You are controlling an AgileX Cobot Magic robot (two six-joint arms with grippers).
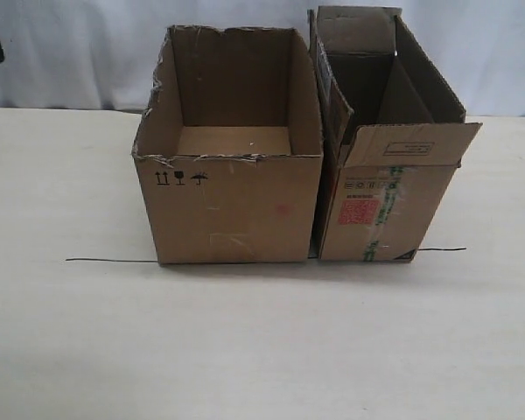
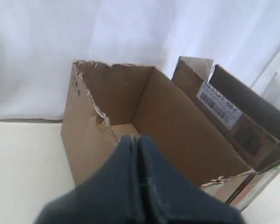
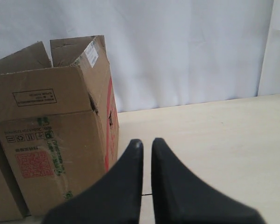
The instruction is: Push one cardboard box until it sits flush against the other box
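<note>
Ragged-rimmed cardboard box (image 1: 232, 210), flapped, taped other box (image 1: 378, 214)

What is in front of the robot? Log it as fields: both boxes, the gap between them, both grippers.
wide box: on the left, open top, torn rim
narrow box: on the right, flaps up, red label on its front
gap: boxes side by side, only a thin dark sliver between them at the base
left gripper: shut, pointing at the wide box, holding nothing
right gripper: fingers together bar a thin slit, beside the narrow box, holding nothing
</note>
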